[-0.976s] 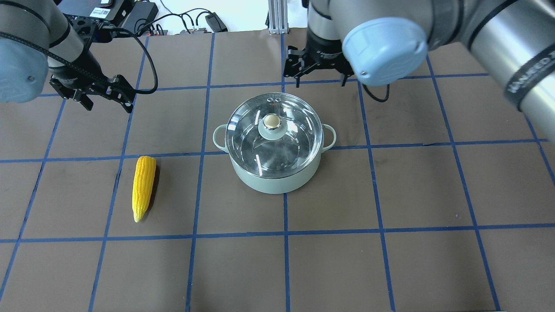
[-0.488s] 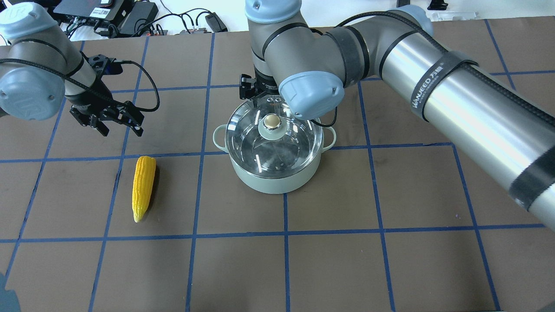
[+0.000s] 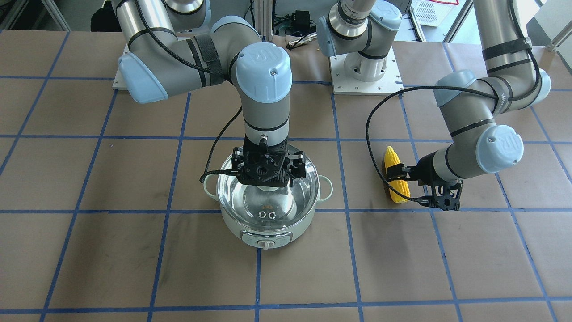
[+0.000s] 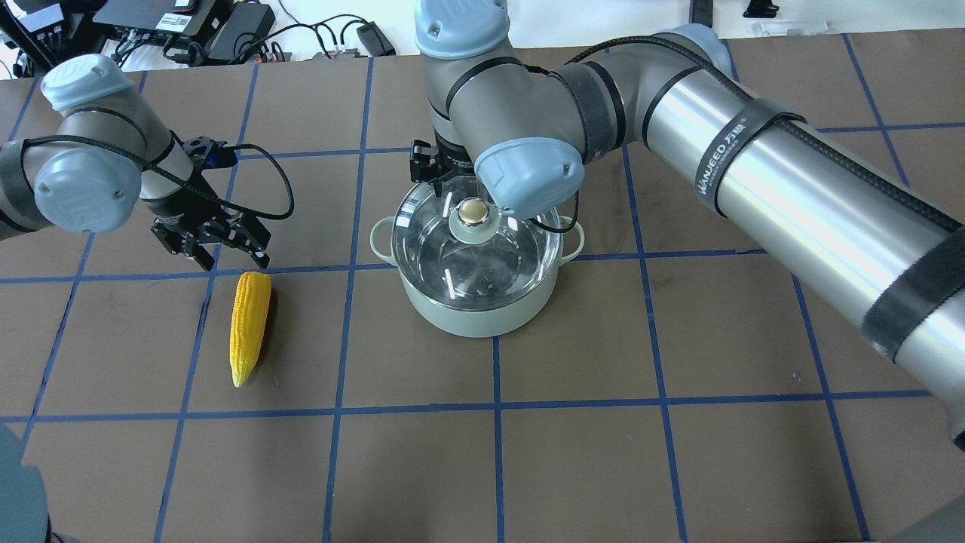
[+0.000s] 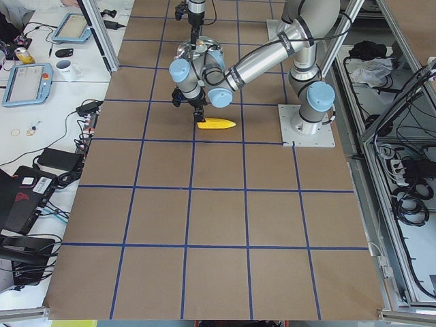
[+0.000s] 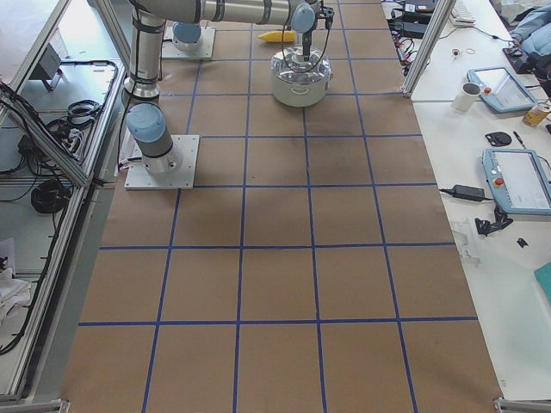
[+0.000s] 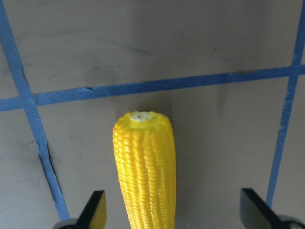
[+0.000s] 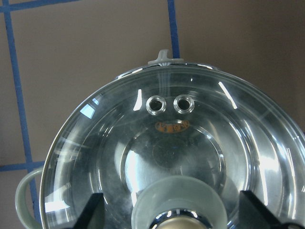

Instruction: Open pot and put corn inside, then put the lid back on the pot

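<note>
The mint-green pot (image 4: pixel 476 309) stands mid-table with the glass lid (image 4: pixel 445 256) on it. It also shows in the front view (image 3: pixel 268 232). My right gripper (image 3: pixel 268 172) hangs open just above the lid. In the right wrist view its fingertips (image 8: pixel 93 212) stand wide on either side of the beige knob (image 4: pixel 473 211). The yellow corn (image 4: pixel 250 324) lies on the table to the left. My left gripper (image 4: pixel 232 258) is open over the corn's blunt end. In the left wrist view the corn (image 7: pixel 145 167) lies between the fingertips (image 7: pixel 93 212), untouched.
Cables and electronics (image 4: pixel 226 23) lie along the far table edge. The arms' base plates (image 3: pixel 366 71) sit at the robot's side. The right arm's long forearm (image 4: pixel 791 188) spans the right half above the table. Blue tape lines grid the brown surface.
The right gripper moved from behind the pot to over the lid knob. The left gripper moved nearer and down to the corn's blunt end. Pot, lid and corn have not moved.
</note>
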Robot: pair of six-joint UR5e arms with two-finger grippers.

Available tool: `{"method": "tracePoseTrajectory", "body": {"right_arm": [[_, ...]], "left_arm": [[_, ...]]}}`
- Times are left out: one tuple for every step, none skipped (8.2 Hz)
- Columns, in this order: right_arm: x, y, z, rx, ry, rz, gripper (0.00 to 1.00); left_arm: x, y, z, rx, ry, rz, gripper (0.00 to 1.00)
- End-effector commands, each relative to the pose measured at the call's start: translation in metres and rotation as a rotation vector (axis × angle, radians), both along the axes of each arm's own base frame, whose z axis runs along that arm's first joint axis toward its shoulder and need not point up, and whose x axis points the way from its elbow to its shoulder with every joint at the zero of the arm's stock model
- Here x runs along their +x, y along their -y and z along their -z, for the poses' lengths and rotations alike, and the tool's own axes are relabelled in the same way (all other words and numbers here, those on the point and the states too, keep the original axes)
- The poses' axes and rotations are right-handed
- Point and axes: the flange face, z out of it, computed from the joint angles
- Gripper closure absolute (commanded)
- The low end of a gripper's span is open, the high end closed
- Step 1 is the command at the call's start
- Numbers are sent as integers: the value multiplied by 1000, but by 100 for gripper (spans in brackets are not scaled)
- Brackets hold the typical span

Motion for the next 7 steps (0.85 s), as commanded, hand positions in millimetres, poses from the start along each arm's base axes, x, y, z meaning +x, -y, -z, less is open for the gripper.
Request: {"method": "tracePoseTrajectory", "body": {"right_arm": [[2, -7, 5, 49, 22, 28, 23], [2, -8, 7, 58, 16, 32, 37], [1, -9, 8, 71, 8, 26, 40], [1, -9, 8, 72, 7, 18, 62], [1, -10, 8, 74, 6, 14, 78], [-1, -10, 8, 85, -3, 13, 85], [0, -9, -1, 75, 6, 11, 86]], "left_arm": [[3, -4, 24, 49, -14, -11, 0], [3, -3, 39, 75, -23, -13, 0], [5, 0, 49, 76, -21, -14, 0], [5, 1, 55, 83, -23, -15, 0], [5, 2, 58, 82, -21, -15, 19], [5, 2, 59, 85, -19, -12, 72], [5, 2, 59, 82, -26, -18, 100]]}}
